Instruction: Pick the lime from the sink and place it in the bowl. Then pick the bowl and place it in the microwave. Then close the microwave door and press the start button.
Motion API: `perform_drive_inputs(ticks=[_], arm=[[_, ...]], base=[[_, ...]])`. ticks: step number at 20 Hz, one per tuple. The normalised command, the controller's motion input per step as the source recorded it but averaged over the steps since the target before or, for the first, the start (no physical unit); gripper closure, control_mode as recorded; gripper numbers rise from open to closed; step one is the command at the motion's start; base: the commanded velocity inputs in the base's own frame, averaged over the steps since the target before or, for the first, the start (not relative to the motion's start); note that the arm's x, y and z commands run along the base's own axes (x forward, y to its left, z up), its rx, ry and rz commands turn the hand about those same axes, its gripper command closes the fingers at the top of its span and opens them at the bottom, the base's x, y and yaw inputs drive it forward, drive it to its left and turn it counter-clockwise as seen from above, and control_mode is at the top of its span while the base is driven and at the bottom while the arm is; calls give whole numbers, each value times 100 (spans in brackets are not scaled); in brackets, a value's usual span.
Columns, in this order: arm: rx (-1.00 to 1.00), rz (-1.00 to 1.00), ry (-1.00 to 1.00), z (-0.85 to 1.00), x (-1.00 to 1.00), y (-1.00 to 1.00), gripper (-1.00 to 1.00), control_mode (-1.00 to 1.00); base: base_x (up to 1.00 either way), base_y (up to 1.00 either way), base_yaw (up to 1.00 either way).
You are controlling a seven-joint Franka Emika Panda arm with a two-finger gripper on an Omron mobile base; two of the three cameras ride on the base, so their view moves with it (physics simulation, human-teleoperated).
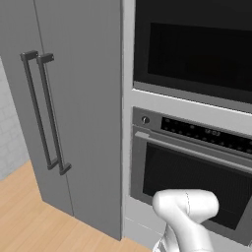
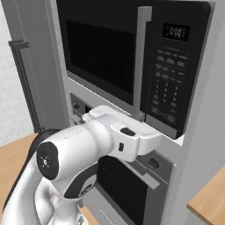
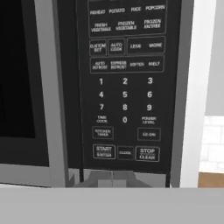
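Note:
The microwave [image 2: 132, 57] is built into the wall, and its black microwave door [image 2: 99, 52] with the dark glass window lies flat against the front, shut. To the door's right is the keypad panel [image 3: 124, 87], seen close up in the hand view. My gripper [image 3: 111, 180] is shut with nothing in it, its tips together just under the panel's bottom row. The START/ENTER button [image 3: 104, 151] lies slightly above and left of the tips. My arm [image 2: 127, 138] reaches up to the microwave's lower right corner. The lime, the bowl and the sink are out of view.
A larger oven [image 1: 197, 177] with a control strip sits right below the microwave. Tall grey cabinet doors [image 1: 74, 113] with long handles stand to the left. A wooden floor [image 1: 24, 211] lies below, and a wooden counter corner [image 2: 211, 197] juts in at the right.

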Motion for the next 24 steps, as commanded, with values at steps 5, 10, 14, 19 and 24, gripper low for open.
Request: perform_drive_inputs(ticks=[5,10,14,19,24], arm=[[0,3,0,-8,38,-2,100,-100],[0,2,0,-1,32,-1,100,-100],[0,4,0,0,14,-15,100,-100],[0,7,-1,-1,2,-19,100,-100],[0,7,0,-9,5,0,100,-100]], base=[[0,0,0],[0,0,0],[0,0,0],[0,0,0],[0,0,0]])
